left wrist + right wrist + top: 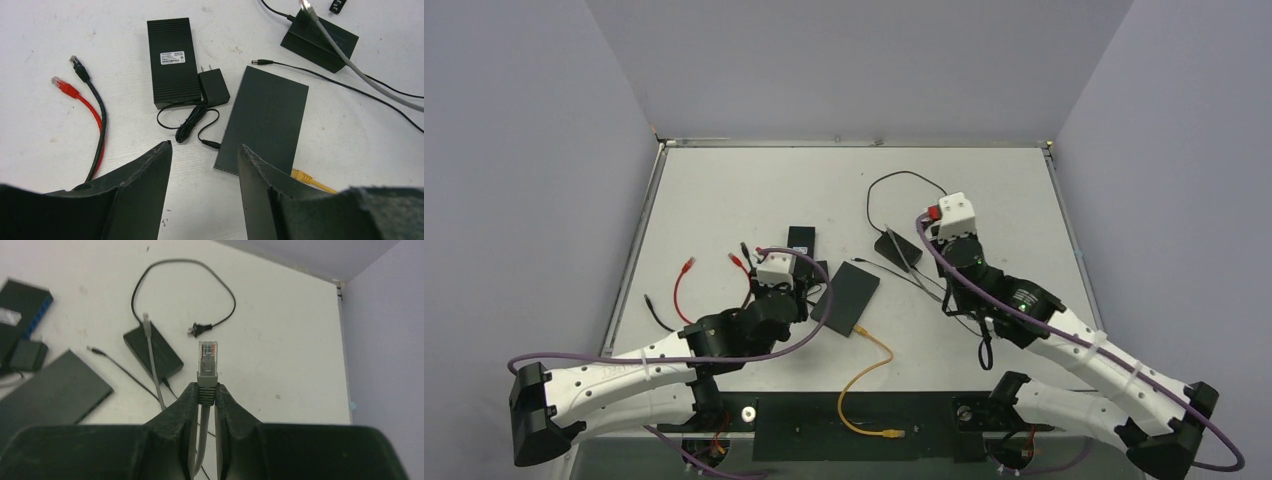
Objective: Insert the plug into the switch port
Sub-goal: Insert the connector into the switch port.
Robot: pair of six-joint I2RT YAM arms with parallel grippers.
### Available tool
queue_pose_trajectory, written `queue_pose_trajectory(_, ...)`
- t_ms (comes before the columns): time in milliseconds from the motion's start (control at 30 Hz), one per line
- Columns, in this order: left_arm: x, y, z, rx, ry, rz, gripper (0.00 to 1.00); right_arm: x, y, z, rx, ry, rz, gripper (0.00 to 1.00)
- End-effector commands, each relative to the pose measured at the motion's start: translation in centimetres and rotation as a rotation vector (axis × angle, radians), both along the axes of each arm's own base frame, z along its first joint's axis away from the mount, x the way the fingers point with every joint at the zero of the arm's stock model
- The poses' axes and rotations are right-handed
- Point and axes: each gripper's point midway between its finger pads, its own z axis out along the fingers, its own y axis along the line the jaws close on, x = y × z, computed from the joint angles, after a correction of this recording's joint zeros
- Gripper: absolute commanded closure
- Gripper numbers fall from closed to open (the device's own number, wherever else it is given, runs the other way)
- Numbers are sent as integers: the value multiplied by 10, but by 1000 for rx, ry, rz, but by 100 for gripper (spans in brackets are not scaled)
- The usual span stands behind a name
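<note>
My right gripper [206, 388] is shut on the boot of a grey network plug [208, 360], held above the table with its clear tip pointing away. In the top view the right gripper [936, 228] hovers at centre right. The grey cable [152, 365] runs back over a small black box [152, 350]. A ribbed black switch with a white label [172, 62] and a blue port face [36, 310] lies at left centre. My left gripper [205, 147] is open and empty, well above the table near a flat black box [265, 120].
A black power adapter [214, 87] with a coiled lead lies against the labelled switch. Red [62, 86] and black [77, 65] network plugs lie to the left. A yellow plug [302, 176] lies at the flat box's near corner. A looped black mains cord [200, 329] lies far back.
</note>
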Motion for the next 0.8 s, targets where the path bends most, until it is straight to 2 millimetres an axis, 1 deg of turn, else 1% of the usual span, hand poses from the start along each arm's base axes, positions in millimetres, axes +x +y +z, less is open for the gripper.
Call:
queue_pose_trajectory(0, 5, -16, 23, -76, -30, -25, 51, -10, 21, -57, -179, 203, 173, 100)
queue_pose_trajectory(33, 6, -16, 23, -79, -29, -26, 51, -10, 29, -68, -196, 242, 208, 100)
queue_pose_trajectory(133, 5, -17, 18, -83, -17, -32, 51, -13, 42, -93, -257, 337, 273, 100)
queue_pose_trajectory(233, 5, -16, 14, -88, -7, -29, 51, -14, 49, -102, -274, 380, 308, 100)
queue_pose_trajectory(300, 5, -14, 12, -91, -5, -25, 51, -9, 48, -97, -254, 359, 270, 100)
queue_pose_trajectory(367, 6, -12, 10, -93, -2, -21, 51, -1, 45, -82, -214, 304, 214, 100)
queue_pose_trajectory(400, 6, -11, 10, -95, -1, -20, 51, 2, 40, -69, -193, 259, 178, 100)
queue_pose_trajectory(433, 6, -11, 9, -96, 1, -22, 51, 6, 41, -58, -152, 217, 157, 100)
queue_pose_trajectory(467, 7, -10, 9, -99, 0, -19, 51, 8, 34, -41, -118, 164, 118, 100)
queue_pose_trajectory(500, 7, -10, 9, -101, 1, -20, 51, 12, 34, -27, -68, 111, 98, 100)
queue_pose_trajectory(533, 7, -9, 10, -106, 1, -18, 51, 11, 25, -9, -22, 52, 64, 100)
queue_pose_trajectory(567, 7, -9, 9, -107, 2, -21, 51, 14, 23, 8, 33, -5, 44, 100)
queue_pose_trajectory(600, 7, -8, 10, -110, 2, -20, 51, 11, 10, 26, 83, -66, -1, 100)
queue_pose_trajectory(633, 7, -8, 9, -113, 4, -22, 51, 12, 3, 44, 139, -126, -29, 100)
queue_pose_trajectory(667, 7, -8, 10, -119, 3, -21, 51, 7, -18, 61, 184, -189, -106, 100)
queue_pose_trajectory(700, 7, -8, 9, -121, 6, -23, 51, 5, -28, 79, 235, -255, -146, 100)
queue_pose_trajectory(733, 6, -8, 10, -126, 4, -23, 51, -5, -52, 92, 275, -311, -221, 100)
queue_pose_trajectory(767, 6, -8, 10, -129, 5, -25, 51, -10, -65, 107, 297, -371, -256, 100)
